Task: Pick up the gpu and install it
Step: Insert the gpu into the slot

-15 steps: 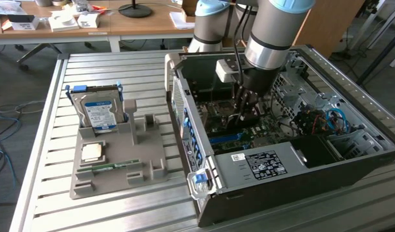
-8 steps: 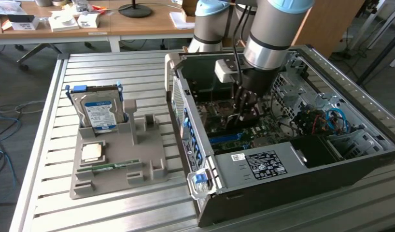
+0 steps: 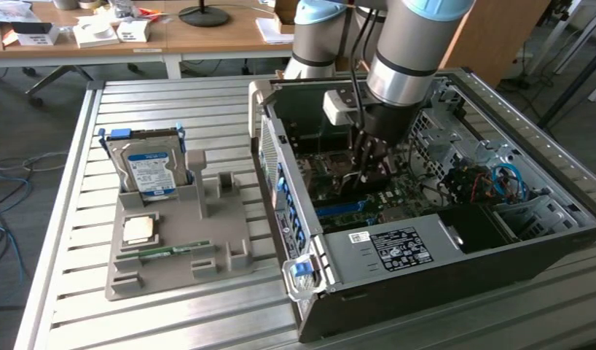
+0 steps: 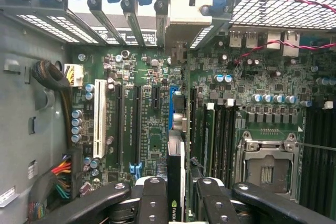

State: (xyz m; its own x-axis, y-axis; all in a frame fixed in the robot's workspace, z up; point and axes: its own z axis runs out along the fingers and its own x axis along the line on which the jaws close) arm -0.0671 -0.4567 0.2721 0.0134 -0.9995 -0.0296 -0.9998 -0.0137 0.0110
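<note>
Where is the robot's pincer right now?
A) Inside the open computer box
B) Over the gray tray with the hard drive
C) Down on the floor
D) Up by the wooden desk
A: the pincer is inside the open computer case, over the green motherboard, with the gpu gripped between its fingers.

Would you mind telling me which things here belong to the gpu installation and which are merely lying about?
In the job: gripper, holding the gpu; motherboard; open computer case.
Lying about: hard drive, memory stick, the grey tray holding them.
</note>
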